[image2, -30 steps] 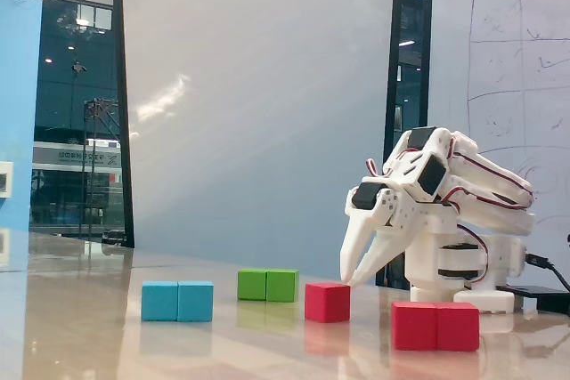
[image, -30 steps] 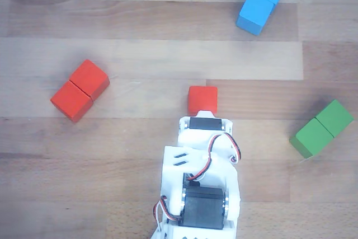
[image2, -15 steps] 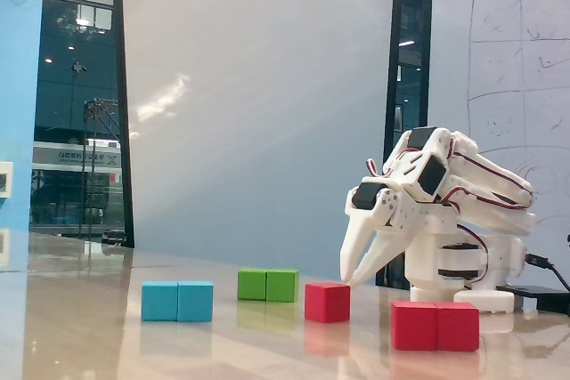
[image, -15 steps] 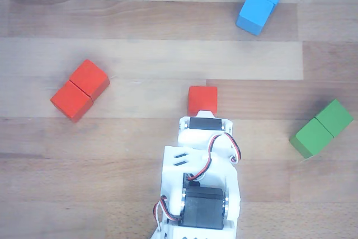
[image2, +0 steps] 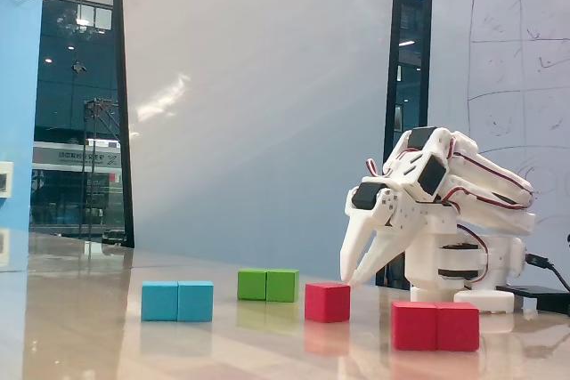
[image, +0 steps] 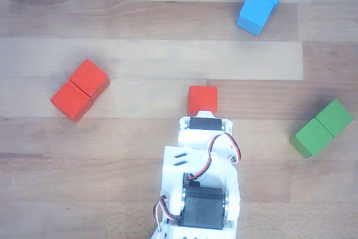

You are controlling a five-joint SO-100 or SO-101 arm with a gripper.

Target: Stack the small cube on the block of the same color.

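The small cube [image: 202,99] is red-orange and rests on the wooden table just beyond the arm's wrist [image: 202,124] in the other view. The red block [image: 80,89], two cubes long with a seam, lies apart at the left. In the fixed view the small cube [image2: 328,302] stands mid-table and the red block [image2: 435,326] lies nearer the camera at the right. My gripper [image2: 348,278] points down, its tips close together just above and behind the cube's right top corner. It is shut and holds nothing. Its fingers are hidden under the wrist in the other view.
A blue double block [image: 261,2] lies at the far right top and a green double block [image: 323,128] at the right edge in the other view. The arm's base [image2: 459,278] stands at the right of the fixed view.
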